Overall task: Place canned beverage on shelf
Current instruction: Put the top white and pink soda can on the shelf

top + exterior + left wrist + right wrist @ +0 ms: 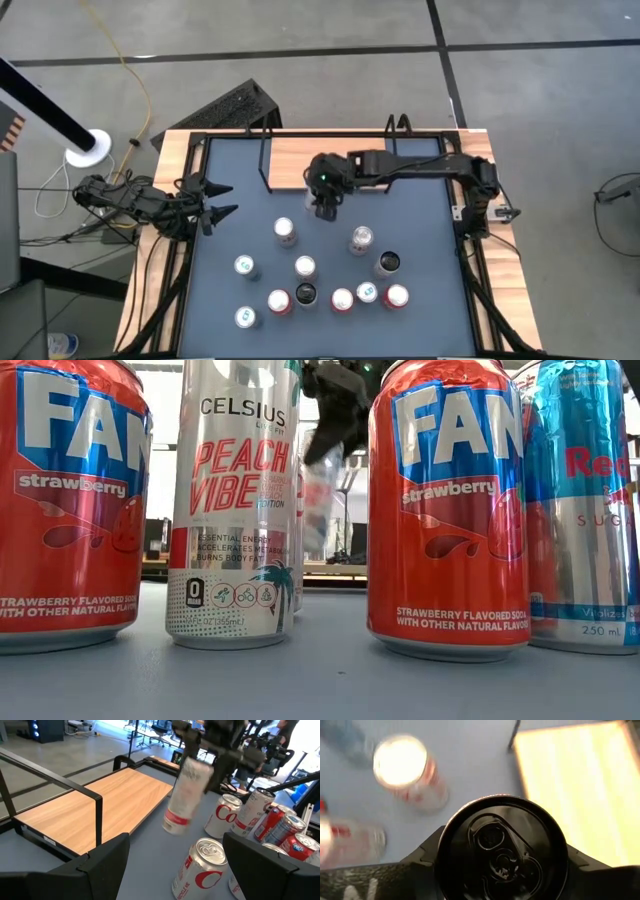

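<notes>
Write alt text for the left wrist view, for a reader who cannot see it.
The right gripper holds a slim silver can tilted in the air, just beside the empty light-wood shelf with black rod uprights. More cans stand on the blue-grey table nearby, and the left arm's own open fingers frame the foreground.

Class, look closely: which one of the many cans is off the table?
The slim white can held tilted in the right gripper, beside the shelf; all others stand on the mat.
</notes>
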Robot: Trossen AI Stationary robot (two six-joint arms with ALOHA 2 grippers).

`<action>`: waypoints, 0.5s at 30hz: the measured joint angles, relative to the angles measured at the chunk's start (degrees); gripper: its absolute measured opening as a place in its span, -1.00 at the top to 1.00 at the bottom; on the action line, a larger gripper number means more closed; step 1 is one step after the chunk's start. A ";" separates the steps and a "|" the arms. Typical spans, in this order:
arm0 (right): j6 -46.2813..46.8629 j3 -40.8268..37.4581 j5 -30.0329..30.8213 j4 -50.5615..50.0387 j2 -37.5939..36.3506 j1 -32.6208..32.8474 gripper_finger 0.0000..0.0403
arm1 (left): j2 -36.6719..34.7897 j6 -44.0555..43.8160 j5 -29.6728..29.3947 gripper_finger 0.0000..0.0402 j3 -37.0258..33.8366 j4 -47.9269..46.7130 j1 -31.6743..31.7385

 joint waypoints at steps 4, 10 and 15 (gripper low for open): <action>2.75 3.71 3.41 -0.06 -0.02 -0.96 -0.11 | 0.00 0.11 -0.04 -0.55 0.00 0.00 0.00; 1.92 7.83 3.05 -0.06 -0.08 -4.19 -0.11 | 0.00 0.07 -0.61 -0.55 0.00 0.01 0.00; -0.66 12.38 -0.55 -0.91 3.15 -8.61 -0.11 | 0.00 0.07 -1.03 -0.55 0.00 0.01 0.00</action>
